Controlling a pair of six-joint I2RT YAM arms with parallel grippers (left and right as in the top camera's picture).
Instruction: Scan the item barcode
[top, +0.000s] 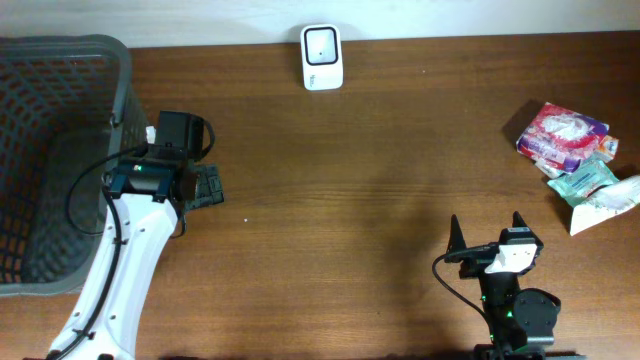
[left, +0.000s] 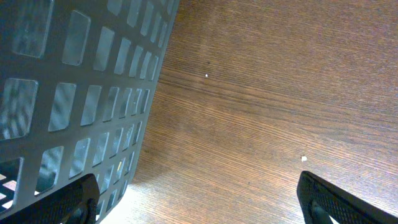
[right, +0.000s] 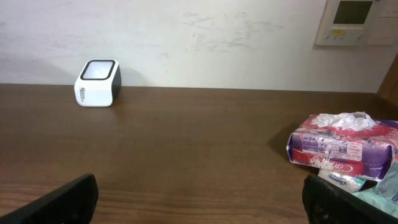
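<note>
A red, purple and white packet lies at the table's right edge, atop a teal pack and beside a white pouch. The white barcode scanner stands at the far middle of the table. My right gripper sits near the front edge, open and empty, pointing toward the back wall, left of the packets. Beside the grey basket, my left gripper is open over bare wood, with nothing between its fingers.
The basket fills the left end of the table. A wall panel hangs at the back right in the right wrist view. Brown wood stretches between the arms and the scanner.
</note>
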